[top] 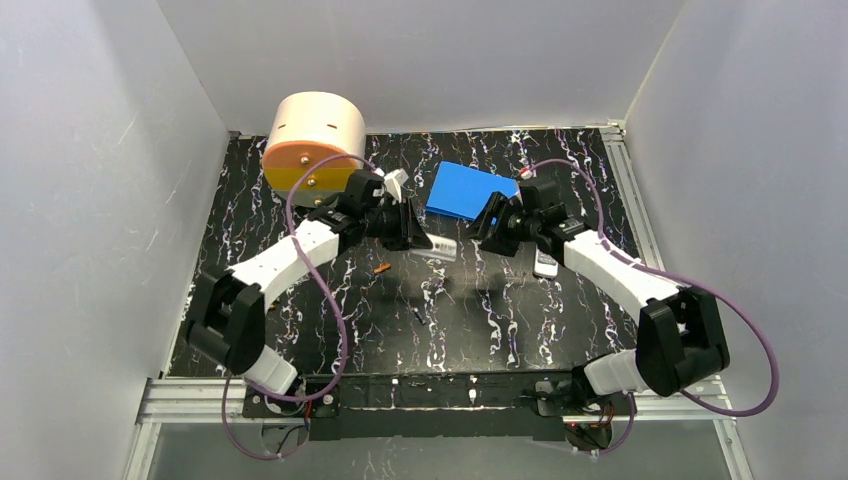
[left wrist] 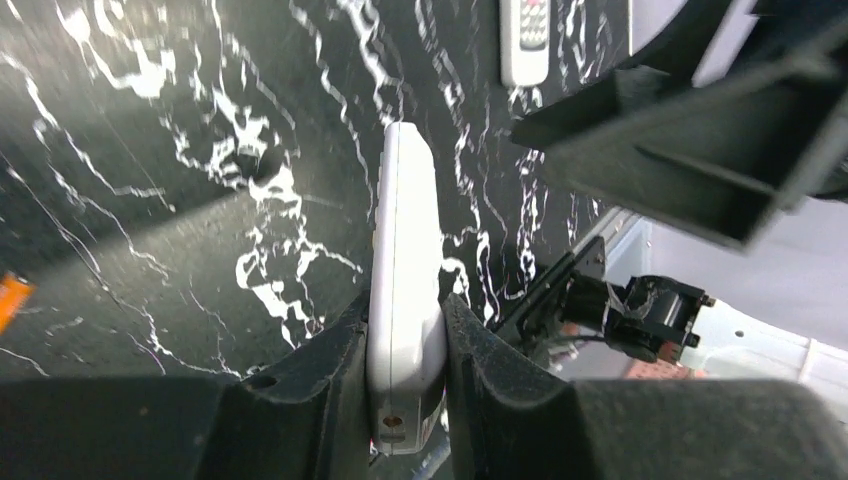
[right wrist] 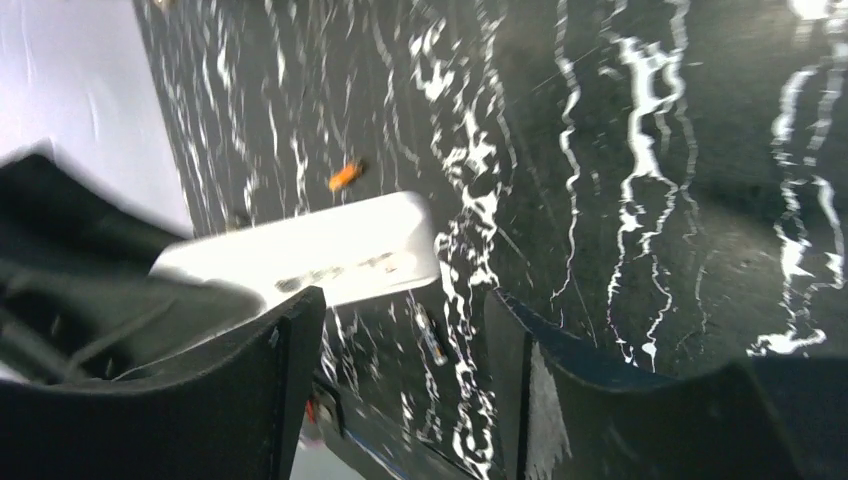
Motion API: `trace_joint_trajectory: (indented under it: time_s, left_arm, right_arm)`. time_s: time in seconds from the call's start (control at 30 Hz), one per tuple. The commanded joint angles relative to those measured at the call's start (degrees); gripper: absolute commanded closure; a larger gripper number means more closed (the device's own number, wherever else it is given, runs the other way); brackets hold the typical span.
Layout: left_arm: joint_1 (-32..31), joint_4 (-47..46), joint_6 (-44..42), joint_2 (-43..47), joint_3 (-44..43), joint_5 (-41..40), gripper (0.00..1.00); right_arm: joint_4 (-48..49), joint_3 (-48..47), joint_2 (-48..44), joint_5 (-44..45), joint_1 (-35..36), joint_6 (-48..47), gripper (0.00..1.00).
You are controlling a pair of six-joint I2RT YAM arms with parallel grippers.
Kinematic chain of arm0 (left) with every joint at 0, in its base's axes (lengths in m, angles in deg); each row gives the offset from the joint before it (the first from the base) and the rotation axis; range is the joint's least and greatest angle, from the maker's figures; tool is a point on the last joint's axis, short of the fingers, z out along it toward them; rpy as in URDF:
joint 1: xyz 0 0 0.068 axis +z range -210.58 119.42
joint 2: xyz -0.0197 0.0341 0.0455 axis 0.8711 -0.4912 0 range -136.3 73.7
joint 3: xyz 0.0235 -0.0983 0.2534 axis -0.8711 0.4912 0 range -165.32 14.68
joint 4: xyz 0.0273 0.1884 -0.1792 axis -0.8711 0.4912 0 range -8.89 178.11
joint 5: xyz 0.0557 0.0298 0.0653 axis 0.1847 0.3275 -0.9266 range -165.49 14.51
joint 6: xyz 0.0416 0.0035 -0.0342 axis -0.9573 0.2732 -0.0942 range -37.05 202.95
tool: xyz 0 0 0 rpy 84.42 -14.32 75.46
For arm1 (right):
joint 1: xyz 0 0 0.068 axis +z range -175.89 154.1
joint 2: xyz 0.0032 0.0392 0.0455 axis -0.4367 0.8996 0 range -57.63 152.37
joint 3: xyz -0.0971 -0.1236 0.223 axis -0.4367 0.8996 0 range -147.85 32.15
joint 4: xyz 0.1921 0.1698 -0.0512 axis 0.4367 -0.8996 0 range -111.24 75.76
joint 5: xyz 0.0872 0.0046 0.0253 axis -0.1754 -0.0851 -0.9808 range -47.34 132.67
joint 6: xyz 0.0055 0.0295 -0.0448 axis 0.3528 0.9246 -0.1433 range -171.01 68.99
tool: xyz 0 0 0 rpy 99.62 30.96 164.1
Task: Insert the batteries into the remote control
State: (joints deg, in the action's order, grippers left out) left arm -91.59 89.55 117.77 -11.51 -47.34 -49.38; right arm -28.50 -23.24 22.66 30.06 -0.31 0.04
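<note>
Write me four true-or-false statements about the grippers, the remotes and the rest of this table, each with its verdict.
1. The left gripper is clamped on a white remote. True.
2. The right gripper holds an orange battery. False: its jaws are open with nothing between them, and that battery lies on the table.
3. A second remote lies on the table beside the right arm. True.
4. The blue box sits at the near edge, by the arm bases. False: it lies toward the far side of the table, beyond both grippers.
</note>
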Motion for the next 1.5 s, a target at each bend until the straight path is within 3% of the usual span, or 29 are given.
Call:
trace_joint_trajectory:
  time_s: [0.0,0.3,0.5,0.97,1.23,1.47]
  left_arm:
    - [0.9,5.8,3.1,-4.9,-1.9,13.4,1.00]
    - [1.2,7.5,3.4,-11.0,-1.7,15.2,1.00]
    - [1.4,12.8,2.0,-13.1,-2.7,11.2,1.00]
    - [1.3,7.3,6.5,-13.1,4.7,9.4,1.00]
    - [1.4,6.1,6.6,-11.3,7.6,7.8,1.00]
    - [1.3,5.1,6.8,-11.4,8.1,8.1,1.00]
  right_arm:
    - [11.1,4.5,-1.5,-15.2,0.6,-12.1,0.34]
    - [22.7,12.2,1.2,-17.9,1.8,-9.2,0.38]
    - [25.4,13.9,4.3,-17.8,4.7,-7.9,0.37]
    - [36.0,20.3,6.9,-17.8,6.8,-0.6,0.33]
    - [33.6,21.9,6.1,-13.3,7.1,0.7,0.28]
    - [36.2,22.0,8.1,-14.7,7.4,1.6,0.28]
